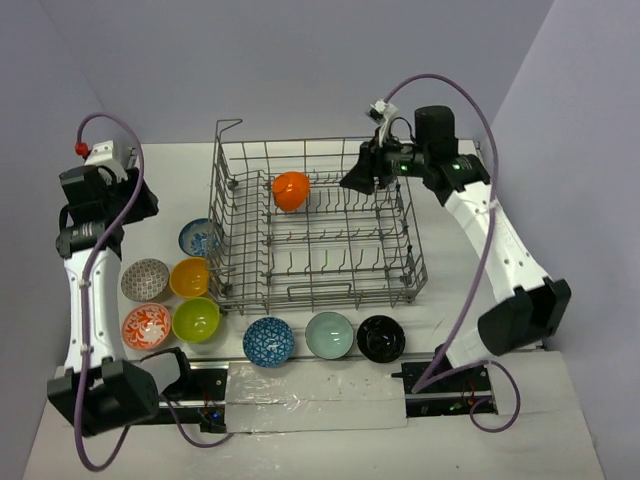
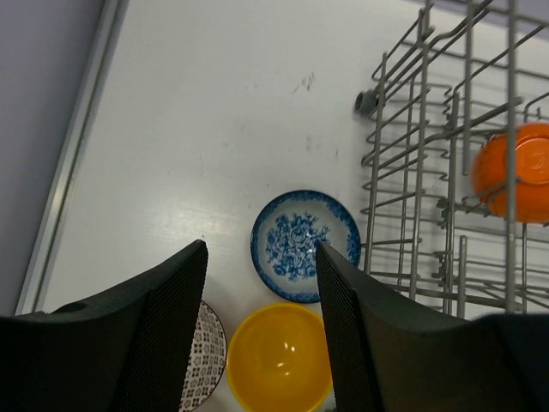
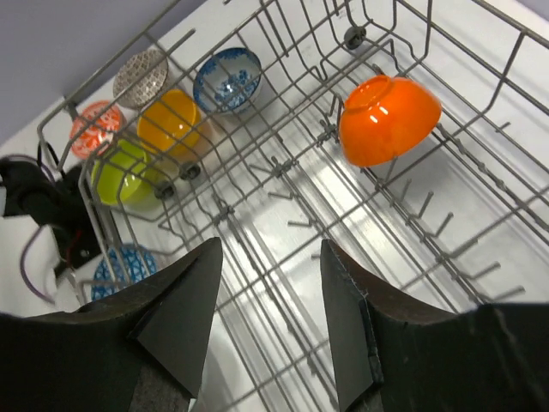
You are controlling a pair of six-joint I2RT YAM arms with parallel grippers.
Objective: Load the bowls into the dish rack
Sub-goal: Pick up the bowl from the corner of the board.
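Eight bowls (image 1: 329,334) wait on the tabletop (image 1: 175,185); the left claw (image 2: 262,257) hangs spread and empty over the blue floral bowl (image 2: 302,245), likely the next pick, needing a descent onto its rim; beyond, the orange bowl (image 1: 291,190) leans inside the dish rack (image 1: 320,293); the right claw (image 3: 270,257) hovers above, spread, empty.

Glossy orange bowl (image 3: 388,120), metal dish rack (image 1: 318,294)
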